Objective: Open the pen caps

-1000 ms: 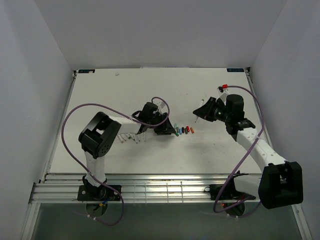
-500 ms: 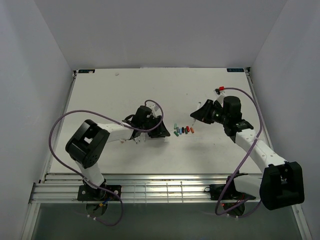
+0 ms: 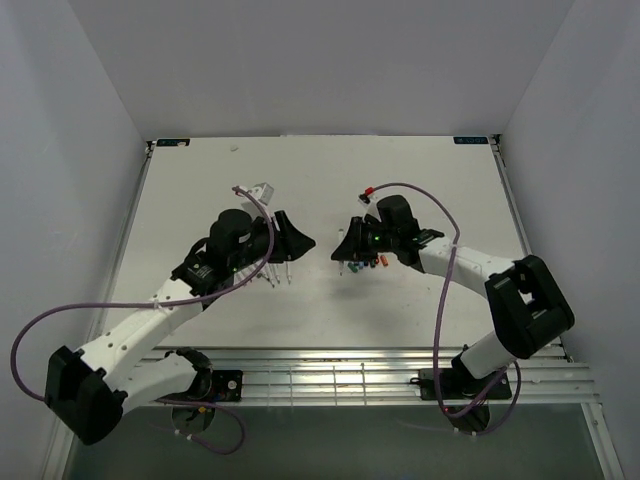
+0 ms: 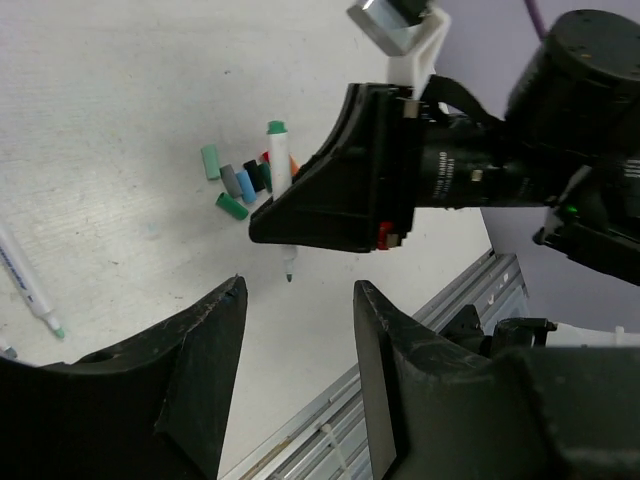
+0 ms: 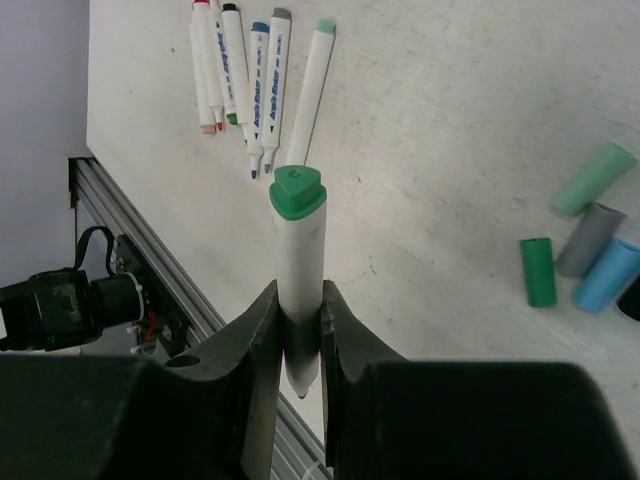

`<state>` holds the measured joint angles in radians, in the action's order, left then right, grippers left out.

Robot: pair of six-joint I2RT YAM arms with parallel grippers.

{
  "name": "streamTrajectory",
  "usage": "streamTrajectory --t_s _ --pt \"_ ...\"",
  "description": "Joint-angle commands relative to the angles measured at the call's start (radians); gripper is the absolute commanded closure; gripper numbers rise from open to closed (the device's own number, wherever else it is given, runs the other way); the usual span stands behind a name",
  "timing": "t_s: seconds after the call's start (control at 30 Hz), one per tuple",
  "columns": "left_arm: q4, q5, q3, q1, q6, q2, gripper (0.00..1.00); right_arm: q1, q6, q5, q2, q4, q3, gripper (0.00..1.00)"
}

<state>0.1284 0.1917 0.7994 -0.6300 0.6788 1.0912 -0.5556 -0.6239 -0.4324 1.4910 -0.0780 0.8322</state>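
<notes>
Several pen caps (image 4: 236,186) in green, mint, grey, blue and black lie loose in a cluster near the middle of the tabletop (image 3: 200,190). The right gripper (image 5: 297,300) is clamped on a white pen (image 5: 297,250) with its tip bare, close by the cluster. The left gripper (image 4: 300,290) faces it, jaws apart and empty. More white pens (image 5: 250,75) lie side by side toward the left edge.
</notes>
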Motion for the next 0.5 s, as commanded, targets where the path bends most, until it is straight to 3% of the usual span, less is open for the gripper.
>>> streamTrajectory --t_s 0.0,0.47 --pt "0.158 -0.077 -0.002 0.010 -0.036 -0.115 0.42 -0.050 -0.025 0.000 0.093 -0.065 0.114 0.92" --pt "0.246 -0.051 -0.108 0.012 0.028 -0.317 0.41 -0.159 -0.051 0.010 0.465 -0.048 0.381 0.92"
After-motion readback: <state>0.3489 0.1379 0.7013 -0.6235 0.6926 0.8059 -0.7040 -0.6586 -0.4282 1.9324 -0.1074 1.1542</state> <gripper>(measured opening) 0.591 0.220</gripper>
